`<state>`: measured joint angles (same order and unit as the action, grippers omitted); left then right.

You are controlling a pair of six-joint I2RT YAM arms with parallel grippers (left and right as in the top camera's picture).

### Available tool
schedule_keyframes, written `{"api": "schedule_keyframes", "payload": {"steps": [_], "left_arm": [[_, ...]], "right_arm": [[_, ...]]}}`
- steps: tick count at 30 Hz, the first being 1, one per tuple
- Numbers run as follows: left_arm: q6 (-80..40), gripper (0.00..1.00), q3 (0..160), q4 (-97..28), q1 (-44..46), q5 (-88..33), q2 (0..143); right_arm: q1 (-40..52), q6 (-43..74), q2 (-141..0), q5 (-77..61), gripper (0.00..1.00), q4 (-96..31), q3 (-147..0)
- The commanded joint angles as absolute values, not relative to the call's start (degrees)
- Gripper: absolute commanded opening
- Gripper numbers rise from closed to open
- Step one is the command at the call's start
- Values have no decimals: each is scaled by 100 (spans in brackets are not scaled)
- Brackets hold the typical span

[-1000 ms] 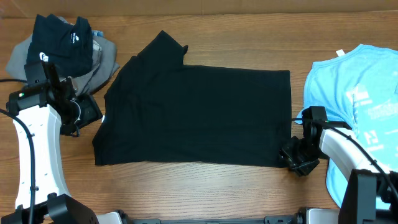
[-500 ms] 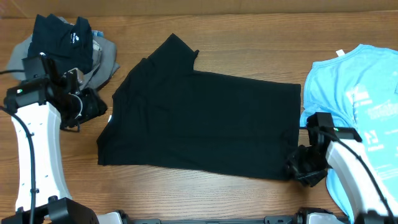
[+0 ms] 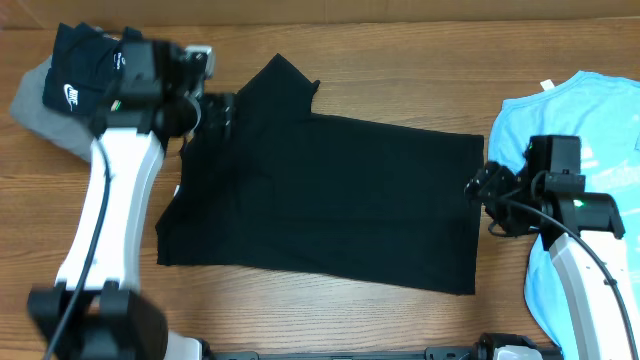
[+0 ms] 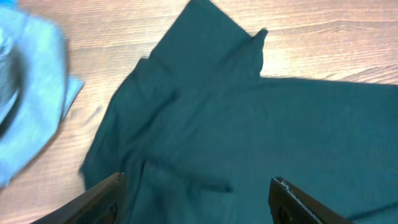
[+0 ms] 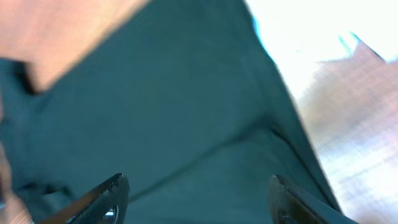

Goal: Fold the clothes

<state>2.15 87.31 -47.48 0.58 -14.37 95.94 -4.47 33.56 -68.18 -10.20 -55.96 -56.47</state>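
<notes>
T-shirt [image 3: 330, 195]: spread flat on your table [image 3: 400, 45].
Left end effector [image 3: 222, 112]: apart, empty, near the sleeve [image 3: 285, 82].
Right end effector [image 3: 480, 187]: apart, empty, at the opposite edge.

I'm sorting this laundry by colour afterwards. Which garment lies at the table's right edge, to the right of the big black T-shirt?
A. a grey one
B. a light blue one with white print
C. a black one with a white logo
B: the light blue T-shirt with white print lies at the far right, while the grey garment and the black logo garment sit together at the far left.
</notes>
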Motion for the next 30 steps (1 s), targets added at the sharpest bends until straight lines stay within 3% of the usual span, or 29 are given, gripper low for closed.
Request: {"api": "schedule_keyframes", "payload": {"steps": [1,4,8,23,25,27,29,30], "left_arm": [[541,74,9712,-4888,263,-1441,10634],[582,78,10816,-5002,425,-1393,11664],[585,91,12027,-5000,530,-1402,12910],[644,86,12503,-3376,941,-338,14720],[642,82,12503,-3317,941,-340,14818],[642,68,12503,-3315,941,-342,14886],[615,43,12501,-3367,939,-342,14932],[596,24,12501,-3411,934,-340,14940]], "right_arm": [[-458,2995,-6720,-1533,74,-5452,-5852],[-458,2995,-6729,-1605,74,-5439,-5852],[-458,2995,-6729,-1601,75,-5566,-5852],[-458,2947,-6729,-1487,79,-5961,-5846],[-458,2952,-6729,-1369,80,-6016,-5846],[-458,2950,-6729,-1223,80,-6027,-5846],[-458,2952,-6731,-1076,82,-5979,-5846],[-458,2952,-6731,-982,82,-5918,-5846]]}}
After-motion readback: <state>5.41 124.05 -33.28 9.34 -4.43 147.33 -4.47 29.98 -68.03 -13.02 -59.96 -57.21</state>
